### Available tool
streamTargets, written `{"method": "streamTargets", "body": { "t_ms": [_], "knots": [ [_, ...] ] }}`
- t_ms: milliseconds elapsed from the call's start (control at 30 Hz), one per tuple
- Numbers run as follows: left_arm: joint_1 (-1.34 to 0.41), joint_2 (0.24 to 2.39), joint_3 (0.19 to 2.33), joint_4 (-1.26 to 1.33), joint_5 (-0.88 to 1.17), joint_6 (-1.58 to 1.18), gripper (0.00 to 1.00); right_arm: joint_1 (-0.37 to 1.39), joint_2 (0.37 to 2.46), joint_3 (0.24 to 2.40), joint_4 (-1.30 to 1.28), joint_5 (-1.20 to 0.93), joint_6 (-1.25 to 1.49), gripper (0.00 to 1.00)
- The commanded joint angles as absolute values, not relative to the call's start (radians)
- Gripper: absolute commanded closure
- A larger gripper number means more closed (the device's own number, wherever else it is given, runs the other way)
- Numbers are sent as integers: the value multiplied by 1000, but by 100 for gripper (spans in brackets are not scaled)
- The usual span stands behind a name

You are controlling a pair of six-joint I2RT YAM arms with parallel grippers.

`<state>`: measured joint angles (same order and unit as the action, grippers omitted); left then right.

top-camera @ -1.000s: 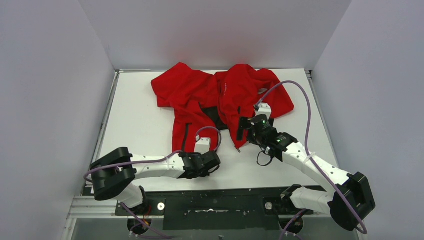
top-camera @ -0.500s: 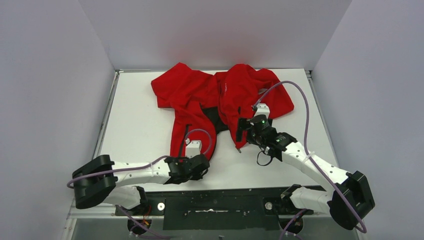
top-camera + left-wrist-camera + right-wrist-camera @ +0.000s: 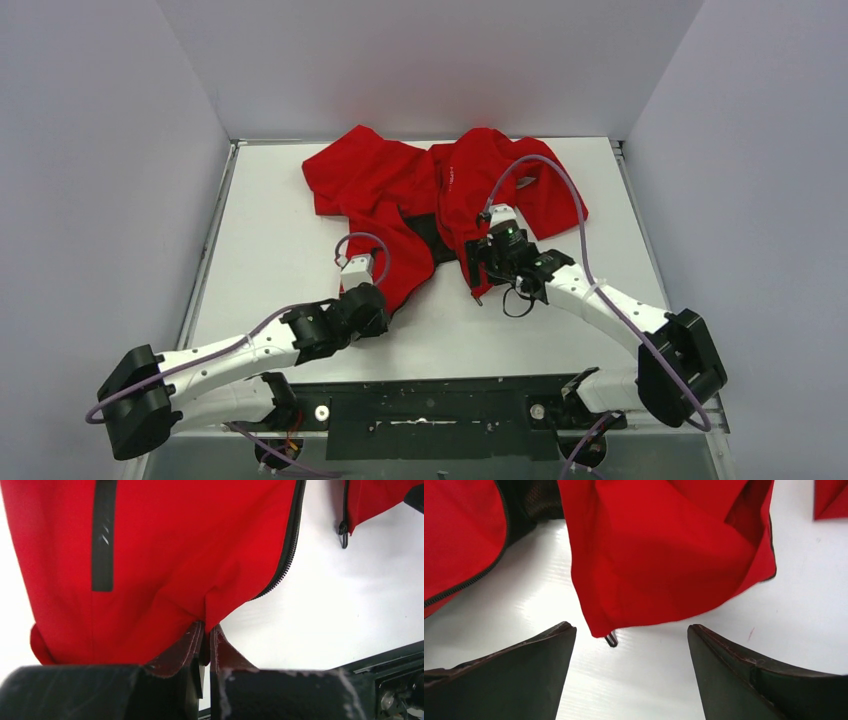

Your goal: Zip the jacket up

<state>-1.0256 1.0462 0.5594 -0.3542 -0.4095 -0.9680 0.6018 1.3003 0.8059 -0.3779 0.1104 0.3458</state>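
Observation:
The bright red jacket lies open at the back of the white table, dark lining showing between its two front panels. My left gripper is shut on the bottom hem of the left panel; in the left wrist view the gripper pinches red cloth beside the dark zipper teeth, with the pocket zip to the left. My right gripper is open over the right panel's lower corner. It straddles the small dark zipper pull without touching it.
White walls close the table on three sides. The black base rail runs along the near edge. Purple cables loop over each arm; the right one arches above the jacket's right side.
My left arm has swung out to the left and its gripper, already shut on the left panel's hem, has lifted it and drawn it left. The right gripper has come down slightly and begun to close.

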Motion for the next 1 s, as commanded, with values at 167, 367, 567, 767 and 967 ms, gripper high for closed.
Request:
{"method": "streamTargets", "body": {
  "t_ms": [167,367,567,767,967],
  "knots": [
    [-962,1001,721,-410,-430,-827,100,545,1420,931,-332,25,221,23],
    [-927,968,739,-424,-410,-800,100,534,1473,911,-319,17,230,25],
    [-906,949,723,-424,-388,-793,100,538,1492,857,-287,8,265,26],
    [-895,946,710,-409,-369,-790,100,541,1533,824,-261,32,292,30],
    [-892,949,707,-412,-360,-790,100,542,1572,799,-238,44,303,38]
  ]
}}
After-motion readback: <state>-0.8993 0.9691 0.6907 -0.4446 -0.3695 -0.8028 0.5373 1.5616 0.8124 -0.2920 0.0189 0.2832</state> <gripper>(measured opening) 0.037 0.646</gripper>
